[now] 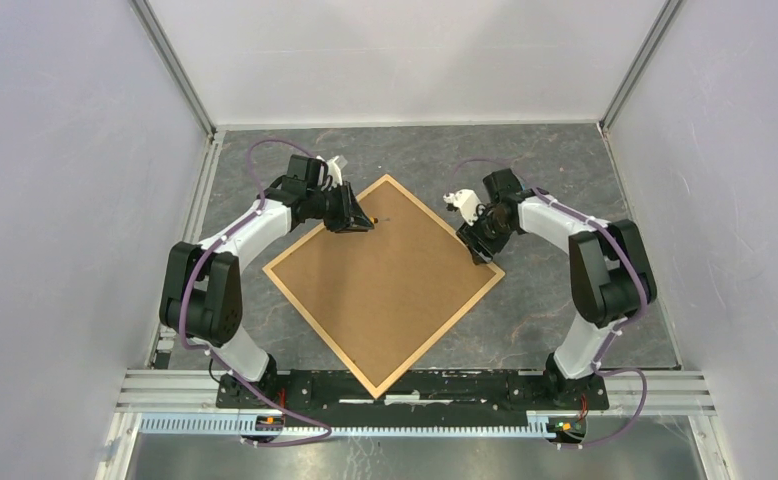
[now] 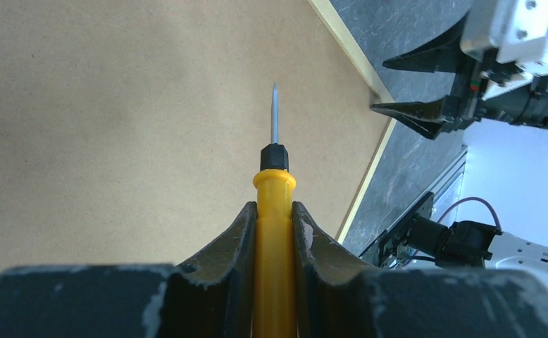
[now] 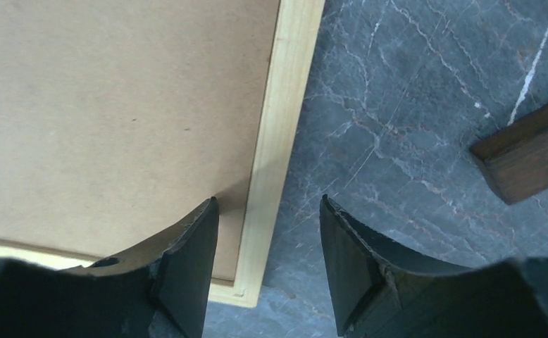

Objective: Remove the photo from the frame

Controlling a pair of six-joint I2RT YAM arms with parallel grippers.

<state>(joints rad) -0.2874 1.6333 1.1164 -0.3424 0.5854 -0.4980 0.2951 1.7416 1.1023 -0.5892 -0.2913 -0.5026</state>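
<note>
The frame (image 1: 383, 281) lies back side up on the table, turned like a diamond, with brown fibreboard inside a narrow light-wood rim (image 3: 279, 134). The photo is hidden under the backing. My left gripper (image 1: 360, 222) is shut on a yellow-handled screwdriver (image 2: 274, 232) whose thin metal tip (image 2: 274, 113) points over the backing near the frame's far corner. My right gripper (image 3: 268, 264) is open, its jaws straddling the rim at the frame's right corner (image 1: 495, 268), one finger over the board, the other over the table.
A small dark brown block (image 3: 528, 151) lies on the grey marbled table (image 1: 565, 320) just beyond the frame's right corner. White walls enclose the workspace. A metal rail (image 1: 415, 385) runs along the near edge by the arm bases.
</note>
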